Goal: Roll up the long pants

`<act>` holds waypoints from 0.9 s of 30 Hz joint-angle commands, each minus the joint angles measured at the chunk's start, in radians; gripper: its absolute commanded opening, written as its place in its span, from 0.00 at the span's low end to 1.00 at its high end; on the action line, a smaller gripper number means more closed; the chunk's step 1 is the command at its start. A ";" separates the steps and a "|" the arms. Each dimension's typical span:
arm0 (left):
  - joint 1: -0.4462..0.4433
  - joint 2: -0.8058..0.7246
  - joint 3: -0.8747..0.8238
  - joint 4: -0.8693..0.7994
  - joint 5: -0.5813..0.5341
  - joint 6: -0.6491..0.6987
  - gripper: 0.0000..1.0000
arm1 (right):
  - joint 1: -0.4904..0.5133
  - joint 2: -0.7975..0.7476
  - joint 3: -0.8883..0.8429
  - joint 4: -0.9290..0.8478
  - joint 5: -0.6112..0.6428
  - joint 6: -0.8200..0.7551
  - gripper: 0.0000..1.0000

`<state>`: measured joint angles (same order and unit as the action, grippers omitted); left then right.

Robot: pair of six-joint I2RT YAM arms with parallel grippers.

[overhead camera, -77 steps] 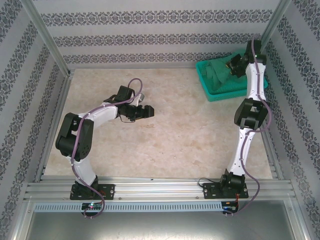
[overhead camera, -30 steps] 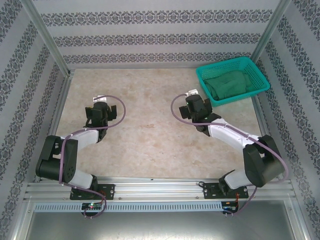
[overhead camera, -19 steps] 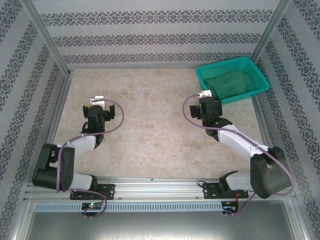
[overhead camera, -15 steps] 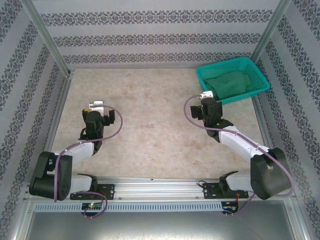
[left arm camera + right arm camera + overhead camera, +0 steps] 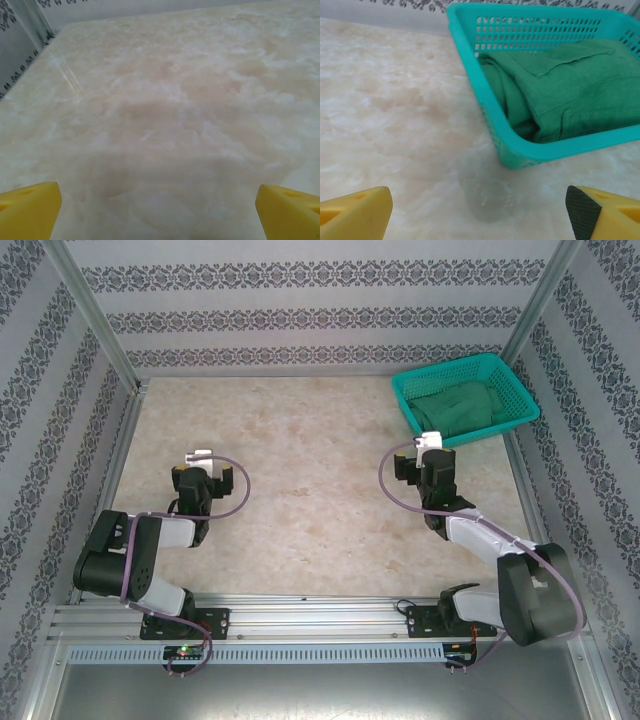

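The long pants (image 5: 461, 406) (image 5: 570, 90) lie bunched up, dark green, inside the teal mesh basket (image 5: 497, 370) (image 5: 555, 147) at the table's back right. My right gripper (image 5: 425, 462) (image 5: 480, 210) hovers low over the table just in front of the basket's near corner, open, with nothing between its yellow fingers (image 5: 355, 207). My left gripper (image 5: 203, 476) (image 5: 160, 210) is at the left side of the table, pulled back toward its base. It is open over bare tabletop, its yellow fingertips (image 5: 30, 205) wide apart.
The beige marbled tabletop (image 5: 300, 450) is bounded by patterned walls on three sides and metal frame posts (image 5: 90, 315). An aluminium rail (image 5: 320, 615) carrying both arm bases runs along the near edge.
Both arms have retracted toward their bases. The right gripper left the basket, swung out over the table and now sits in front of it; the left gripper pulled back to the left.
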<state>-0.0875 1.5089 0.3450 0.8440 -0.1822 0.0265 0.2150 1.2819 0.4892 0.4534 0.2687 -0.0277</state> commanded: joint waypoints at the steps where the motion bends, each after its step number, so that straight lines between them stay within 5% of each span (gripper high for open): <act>1: 0.027 0.080 -0.047 0.263 0.135 0.032 1.00 | -0.036 0.083 -0.086 0.276 -0.009 -0.063 0.90; 3: 0.030 0.026 0.011 0.059 0.171 0.032 1.00 | -0.088 0.120 -0.106 0.353 -0.097 -0.031 0.89; 7: 0.038 0.052 0.022 0.080 0.143 0.014 1.00 | -0.218 0.285 -0.212 0.721 -0.352 0.061 0.91; 9: 0.039 0.048 0.029 0.057 0.137 0.008 1.00 | -0.224 0.199 -0.156 0.463 -0.425 0.018 0.91; 10: 0.041 0.050 0.031 0.056 0.136 0.006 1.00 | -0.223 0.221 -0.152 0.487 -0.464 0.008 0.91; 14: 0.078 0.050 0.067 -0.014 0.200 -0.017 1.00 | -0.235 0.216 -0.107 0.427 -0.457 0.023 0.98; 27: 0.085 0.052 0.069 -0.018 0.215 -0.020 1.00 | -0.226 0.220 -0.107 0.435 -0.393 0.035 0.98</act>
<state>-0.0109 1.5558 0.3988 0.8333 0.0147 0.0189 -0.0132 1.5211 0.3660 0.8791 -0.1146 -0.0032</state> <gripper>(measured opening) 0.998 0.977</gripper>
